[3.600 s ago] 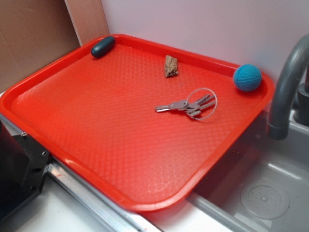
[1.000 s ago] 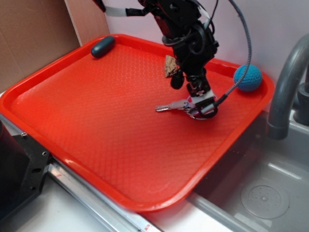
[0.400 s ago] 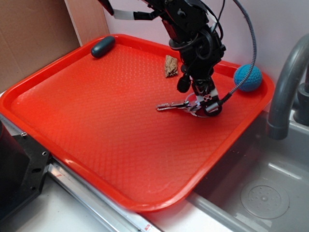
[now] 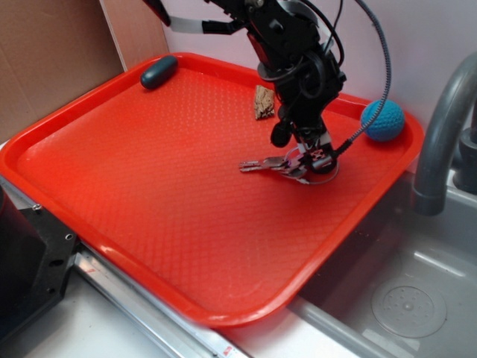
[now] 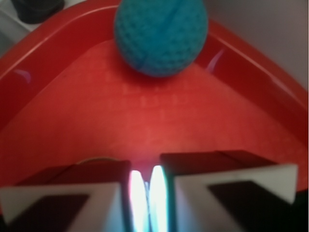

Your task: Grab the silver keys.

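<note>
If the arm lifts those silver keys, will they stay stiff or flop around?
Probably flop: the silver keys are separate flat blades strung on a thin wire ring, so they would likely dangle and swing. Smooth metal may slip from the nearly closed end effector. They look light.

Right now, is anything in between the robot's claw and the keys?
No. The gripper is already down on the silver keys. The blue ball and wood chip sit off to the sides.
</note>
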Controlling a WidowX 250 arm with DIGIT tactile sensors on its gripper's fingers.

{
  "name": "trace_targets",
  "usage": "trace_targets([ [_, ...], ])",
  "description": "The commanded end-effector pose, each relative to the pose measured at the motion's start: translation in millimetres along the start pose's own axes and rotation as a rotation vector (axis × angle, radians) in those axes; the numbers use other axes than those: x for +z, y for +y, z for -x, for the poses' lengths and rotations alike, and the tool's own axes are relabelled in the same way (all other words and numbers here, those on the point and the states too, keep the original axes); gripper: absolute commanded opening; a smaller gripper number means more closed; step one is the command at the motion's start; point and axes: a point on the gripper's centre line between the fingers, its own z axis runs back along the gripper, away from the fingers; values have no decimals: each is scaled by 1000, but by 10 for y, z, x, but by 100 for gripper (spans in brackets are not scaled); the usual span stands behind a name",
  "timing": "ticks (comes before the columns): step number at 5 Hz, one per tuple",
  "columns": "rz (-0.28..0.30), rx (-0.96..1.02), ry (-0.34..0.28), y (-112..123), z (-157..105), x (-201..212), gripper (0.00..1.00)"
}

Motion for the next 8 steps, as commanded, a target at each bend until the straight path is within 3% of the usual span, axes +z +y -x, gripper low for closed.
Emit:
trace_targets([
  [1, -15, 89, -43, -178, -39, 794, 0],
  [2, -11, 192, -79, -94, 15, 1232, 0],
  [3, 7, 247, -76, 43, 33, 1389, 0],
  [4, 26, 241, -36, 121, 57, 1203, 100],
  [5, 106, 233, 6, 179, 84, 902, 100],
  [6, 229, 197, 8, 195, -21, 722, 100],
  [8, 299, 145, 49, 195, -188, 439, 100],
])
